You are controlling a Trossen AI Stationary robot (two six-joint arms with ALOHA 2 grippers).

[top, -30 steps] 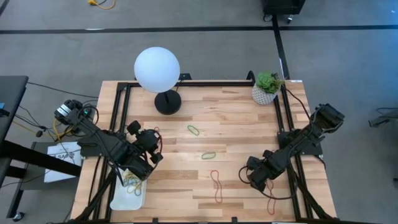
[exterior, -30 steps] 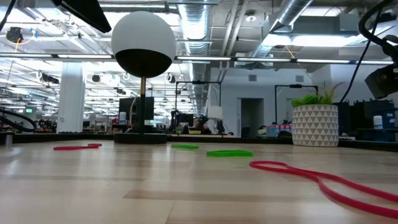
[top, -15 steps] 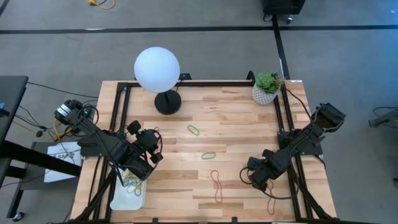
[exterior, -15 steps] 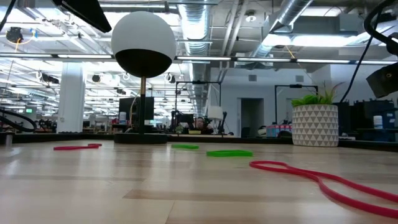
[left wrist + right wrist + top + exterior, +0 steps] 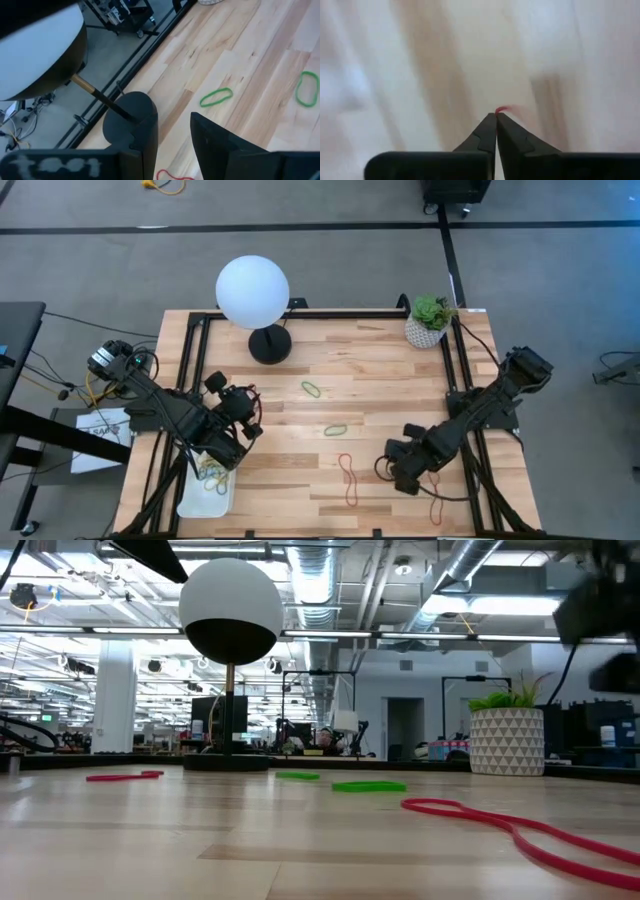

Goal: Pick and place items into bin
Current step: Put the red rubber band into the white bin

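The table (image 5: 380, 370) is pale wooden planking with visible grain, framed by black metal rails. Thin rubber bands lie scattered on it: two green loops, one (image 5: 312, 389) above the other (image 5: 335, 430) near the frame's centre, a long red figure-eight band (image 5: 348, 477) below them, and another red band (image 5: 437, 509) at the lower right, partly under the right arm. In the low view the red figure-eight (image 5: 510, 830) runs off the right edge.

The small white shallow tray (image 5: 203, 495) sits at the lower left edge of the table, rounded at the corners, holding a tangle of yellow and green bands (image 5: 211, 472); its upper part is hidden beneath the left gripper (image 5: 237, 423). That gripper's dark fingers (image 5: 220, 145) stand apart with nothing between them, pointing toward the lamp base.

The right gripper (image 5: 392, 472) hangs at the lower right of centre, beside the red figure-eight. Its fingers (image 5: 492, 131) are pressed together to a point, with a scrap of red at the tip; the wrist picture is too smeared to tell whether a band is pinched.

A matte white globe lamp (image 5: 252, 291) on a black round base (image 5: 270, 344) stands at the upper left, and a green plant in a white patterned pot (image 5: 428, 322) at the upper right.
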